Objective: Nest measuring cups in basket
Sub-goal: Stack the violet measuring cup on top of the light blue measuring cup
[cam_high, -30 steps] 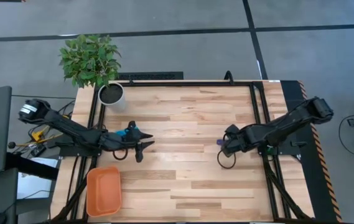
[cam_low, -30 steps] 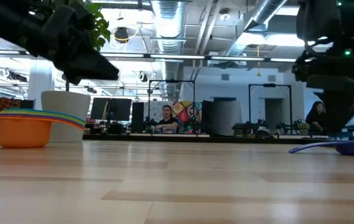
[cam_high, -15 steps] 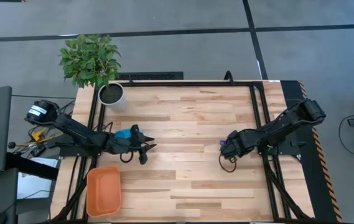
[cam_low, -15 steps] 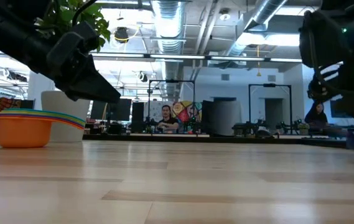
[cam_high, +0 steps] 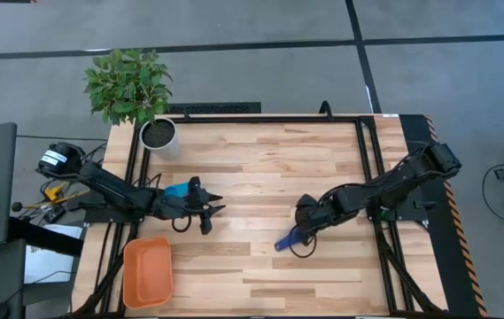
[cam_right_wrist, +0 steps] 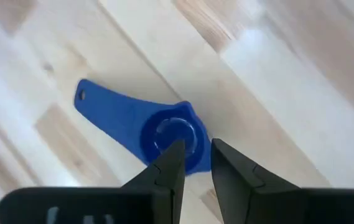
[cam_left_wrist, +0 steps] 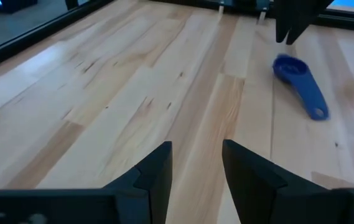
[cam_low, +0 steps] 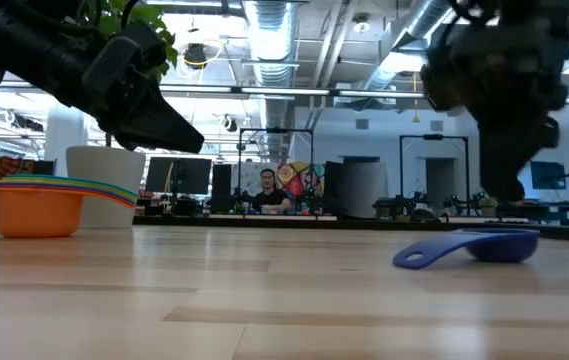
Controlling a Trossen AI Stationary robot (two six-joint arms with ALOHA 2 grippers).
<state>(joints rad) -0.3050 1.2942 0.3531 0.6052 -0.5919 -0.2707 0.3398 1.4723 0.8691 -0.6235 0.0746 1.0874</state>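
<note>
Hovering over the middle of the wooden table (cam_high: pixel 260 168), the right gripper (cam_high: pixel 303 232) points down at a dark blue measuring cup (cam_high: pixel 287 240) that lies on the boards with its handle stretched away toward the near edge. From the right wrist view the two dark fingers (cam_right_wrist: pixel 170 168) stand just above the cup's round bowl (cam_right_wrist: pixel 173 140) with a narrow gap between them; whether they pinch the rim or only hang over it cannot be told. The low view shows the cup (cam_low: pixel 469 248) resting on the tabletop, bowl down and handle slightly raised, with the gripper (cam_low: pixel 509 190) right above it. The left gripper (cam_high: pixel 205 211) waits on the left side of the table, off the surface, fingers (cam_left_wrist: pixel 158 171) parted and holding nothing, aimed across at the blue cup (cam_left_wrist: pixel 298 84). The orange basket (cam_high: pixel 148 271) sits at the near left corner of the table; in the low view a stack of nested coloured cups (cam_low: pixel 59 186) rests on the table, handles fanned out to one side. A white plant pot (cam_high: pixel 158 136) with a leafy plant stands at the far left corner.
</note>
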